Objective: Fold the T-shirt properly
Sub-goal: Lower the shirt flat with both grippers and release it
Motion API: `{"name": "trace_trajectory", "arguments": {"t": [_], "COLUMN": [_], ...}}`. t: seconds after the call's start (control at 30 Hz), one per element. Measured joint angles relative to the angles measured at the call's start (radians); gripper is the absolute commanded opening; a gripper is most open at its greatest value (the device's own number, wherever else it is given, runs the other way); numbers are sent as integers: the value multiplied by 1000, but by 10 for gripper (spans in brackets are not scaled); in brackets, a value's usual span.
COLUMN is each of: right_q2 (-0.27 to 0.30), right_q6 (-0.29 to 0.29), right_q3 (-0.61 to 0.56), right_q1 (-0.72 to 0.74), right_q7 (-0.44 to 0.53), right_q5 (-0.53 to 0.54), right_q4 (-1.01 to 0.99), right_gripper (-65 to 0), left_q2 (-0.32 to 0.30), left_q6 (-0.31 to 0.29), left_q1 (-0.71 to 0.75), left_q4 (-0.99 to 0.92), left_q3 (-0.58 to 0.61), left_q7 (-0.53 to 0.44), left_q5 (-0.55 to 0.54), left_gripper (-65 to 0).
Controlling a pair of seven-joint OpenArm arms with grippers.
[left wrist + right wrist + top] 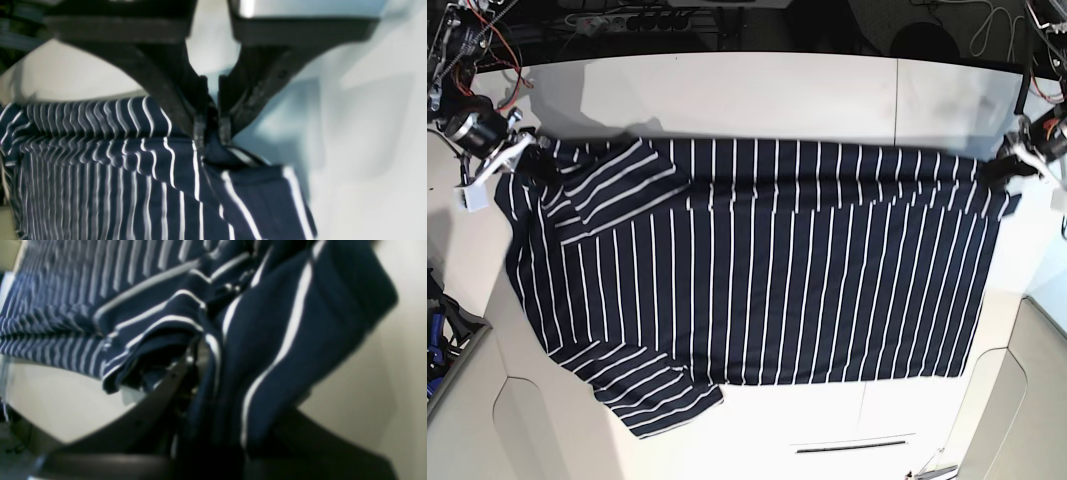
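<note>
- The shirt lies spread across the white desk, with its far edge lifted.
- The left gripper pinches one corner of this edge; the right gripper clamps the other.
- Step in hand, I think: spreading the shirt flat.
- Next move: lay both corners evenly on the desk.
- No containers are visible.

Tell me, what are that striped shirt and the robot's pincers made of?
The T-shirt looks like soft knit fabric, probably cotton: matte, it creases and drapes where pinched. The left gripper and right gripper look like matte black hard plastic, rigid and slightly rough; I can't tell which kind.
</note>
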Motion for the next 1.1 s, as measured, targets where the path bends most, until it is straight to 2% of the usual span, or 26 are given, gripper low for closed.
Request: {"name": "trace_trajectory", "arguments": {"t": [0.23,0.33,0.47,0.8,1.03,1.07,1.1], "right_q2": [46,45,45,45,45,45,45], "right_q6": [3,4,15,15,14,14,14], "right_q3": [60,104,130,135,136,136,136], "right_q1": [-84,-108,-133,-189,-189,-189,-189], "right_q7": [1,-45,-50,-50,-42,-42,-41], "right_q5": [74,100,129,126,63,61,56], "right_q4": [2,2,2,3,3,3,3], "right_gripper": [-650,-650,-650,-650,-650,-629,-560], "left_q2": [-2,3,2,10,61,62,63], "left_q6": [0,0,0,0,0,0,0], "left_q1": [137,178,204,264,265,265,265], "left_q4": [93,129,174,230,230,230,230], "left_q3": [-27,-27,-27,-27,-27,-27,-27], "left_q7": [-3,5,0,5,5,4,5], "left_q5": [-36,-31,-35,-27,-17,-17,-10], "left_gripper": [-650,-650,-650,-650,-650,-650,-650]}}
